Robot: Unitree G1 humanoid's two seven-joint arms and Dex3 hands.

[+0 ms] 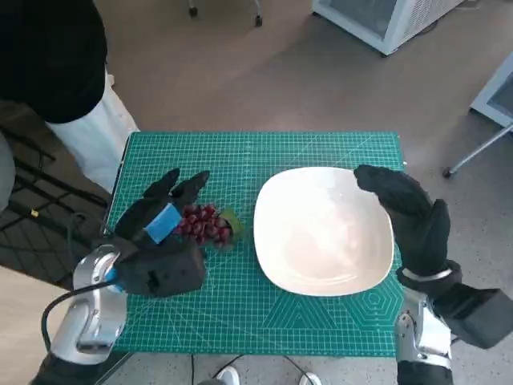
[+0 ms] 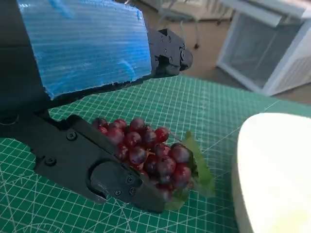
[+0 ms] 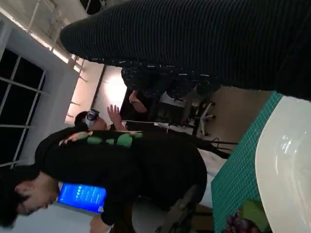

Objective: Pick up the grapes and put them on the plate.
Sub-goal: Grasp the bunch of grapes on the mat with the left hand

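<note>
**Left hand closing in on the grapes**

Nearest the robot, the left hand (image 1: 164, 241) hovers near the grapes (image 1: 204, 224) on the green cutting mat (image 1: 240, 313), fingers (image 2: 104, 172) spread, not yet touching them. This looks like the approach step; next it must close firmly, then carry rightward. The white plate (image 1: 321, 277) sits just beside. The right hand (image 1: 409, 212) hovers open over its far rim.

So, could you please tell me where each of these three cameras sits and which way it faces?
Head view: on the head, looking steeply down at the green mat; shows both forearms, the left hand and the right hand.
Left wrist view: behind the left hand, facing the grapes beyond its fingers.
Right wrist view: behind the right hand, turned sideways, facing people beyond the table.
All three share the grapes and the white plate.
</note>
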